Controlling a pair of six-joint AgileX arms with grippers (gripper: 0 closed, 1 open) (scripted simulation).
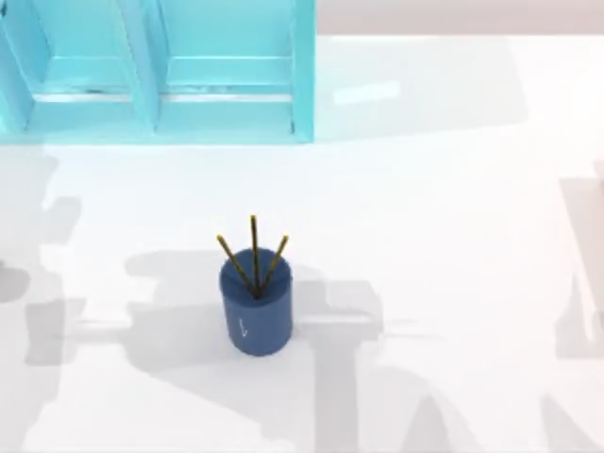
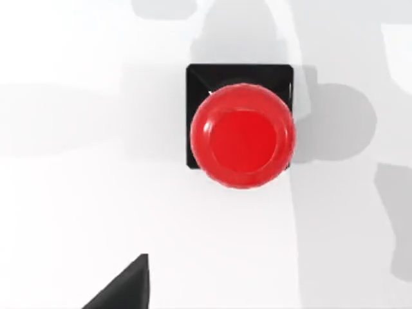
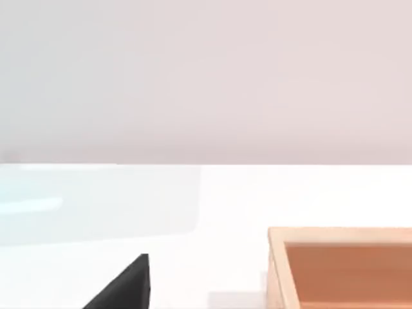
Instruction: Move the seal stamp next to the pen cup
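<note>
Hovering above the seal stamp [image 2: 241,129], left gripper looks straight down at it; whether its fingers are spread I cannot tell. Stamp sits on the table [image 2: 77,193], ungrasped. Pen cup [image 1: 256,307] stands alone mid-table. Transfer not begun; right arm parked near a wooden box [image 3: 341,264].

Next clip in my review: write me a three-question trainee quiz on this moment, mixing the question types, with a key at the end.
1. True or false: in the left wrist view, the seal stamp stands upright on the white table, its red knob facing the camera.
2. How many pencils stick up from the pen cup?
3. Multiple choice: what stands at the table's far left in the top view? A) a light blue shelf unit B) a green bin C) a red lamp

Key: 1 true; 2 three; 3 A
</note>
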